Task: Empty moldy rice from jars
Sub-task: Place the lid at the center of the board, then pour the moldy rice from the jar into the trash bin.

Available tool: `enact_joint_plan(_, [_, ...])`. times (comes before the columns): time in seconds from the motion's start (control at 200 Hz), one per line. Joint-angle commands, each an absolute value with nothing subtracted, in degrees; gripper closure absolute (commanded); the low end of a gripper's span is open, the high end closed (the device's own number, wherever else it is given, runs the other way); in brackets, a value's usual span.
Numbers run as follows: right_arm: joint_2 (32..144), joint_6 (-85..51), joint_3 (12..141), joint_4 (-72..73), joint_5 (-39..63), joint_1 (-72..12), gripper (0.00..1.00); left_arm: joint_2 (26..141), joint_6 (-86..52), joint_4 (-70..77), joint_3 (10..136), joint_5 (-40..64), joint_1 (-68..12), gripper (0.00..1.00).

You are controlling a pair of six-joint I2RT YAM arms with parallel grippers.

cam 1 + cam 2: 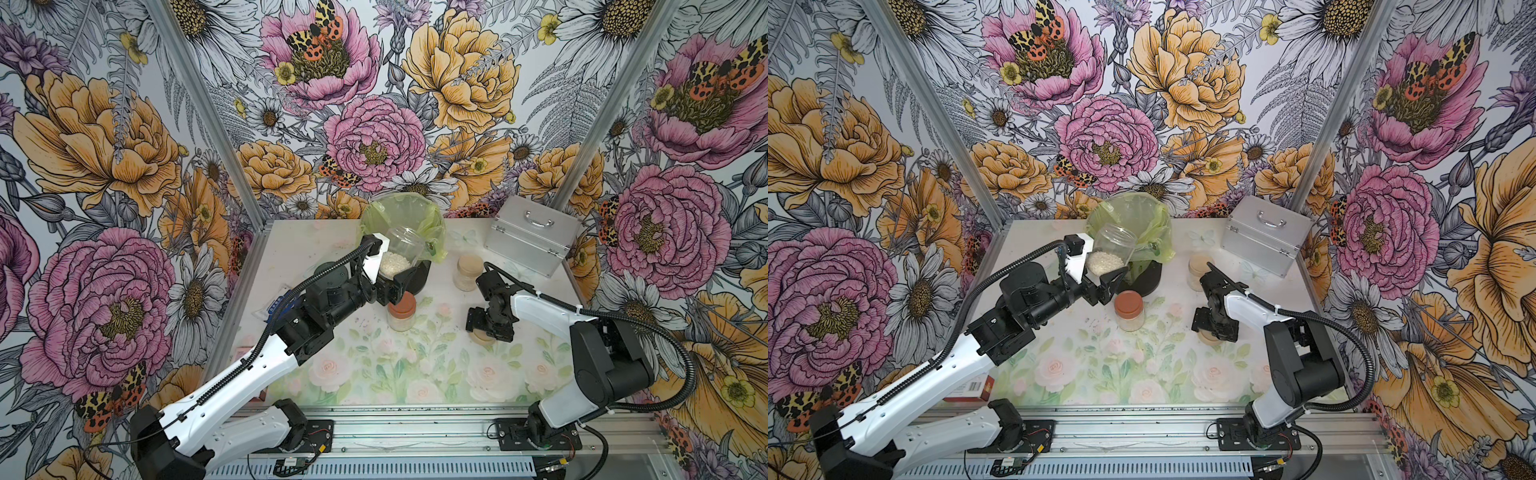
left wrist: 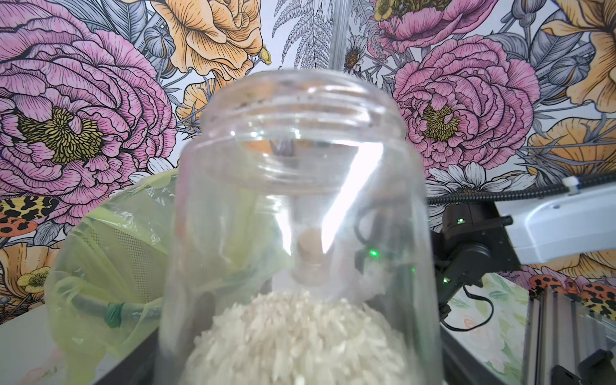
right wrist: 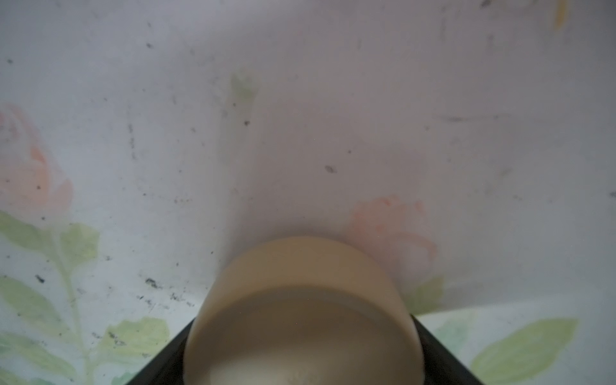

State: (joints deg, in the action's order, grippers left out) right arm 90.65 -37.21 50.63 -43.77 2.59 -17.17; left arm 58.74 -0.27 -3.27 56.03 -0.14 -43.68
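My left gripper (image 1: 390, 270) is shut on an open clear jar (image 1: 400, 248), held up and tilted with its mouth toward the dark bin (image 1: 423, 276) lined with a yellow-green bag (image 1: 399, 210). The moldy rice (image 2: 293, 333) lies heaped in the jar's lower end near my fingers. Two closed jars stand on the table: one with a reddish-brown lid (image 1: 402, 311), one with a beige lid (image 1: 468, 272). My right gripper (image 1: 486, 332) points down at the table, its black fingers opening around a loose beige lid (image 3: 300, 316) that is turned hollow side up.
A silver case (image 1: 532, 239) stands at the back right. A small red and white box (image 1: 971, 388) lies at the table's left edge by my left arm. Dark crumbs speckle the floral table cover (image 3: 150, 283).
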Motion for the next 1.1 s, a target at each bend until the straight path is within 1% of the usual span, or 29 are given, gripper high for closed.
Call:
enact_joint_plan(0.0, [91.8,-37.9,49.6,-40.0,1.4,-17.1,0.08,58.8,-2.0,-2.9,60.0,-1.4,-43.2,1.00])
enact_joint_plan(0.135, [92.3,-37.8,49.5,-39.9,1.5,-17.1,0.01,60.8,-3.1,-7.0,63.4,-0.6,-42.7,1.00])
enact_joint_plan(0.28, [91.4,-37.3,49.6,-40.2,2.0,-17.1,0.00,63.2,-3.7,-10.3,66.7,-0.2,-42.5,1.00])
enact_joint_plan(0.46, [86.4,-37.4,51.3,-43.5,1.9,-17.1,0.00,65.3,-5.9,-13.2,70.5,0.1,-41.1,1.00])
enact_joint_plan(0.645, [82.1,-36.6,59.6,-52.1,-0.4,-18.1,0.00,68.6,-8.4,-16.0,74.2,2.0,-38.6,1.00])
enact_joint_plan(0.796, [79.2,-36.0,66.7,-56.9,-1.4,-18.2,0.01,72.3,-11.2,-19.9,79.5,2.5,-36.6,1.00])
enact_joint_plan(1.096, [80.5,-34.2,86.2,-63.3,-1.0,-20.6,0.01,79.4,-15.9,-31.9,91.5,6.5,-33.5,1.00])
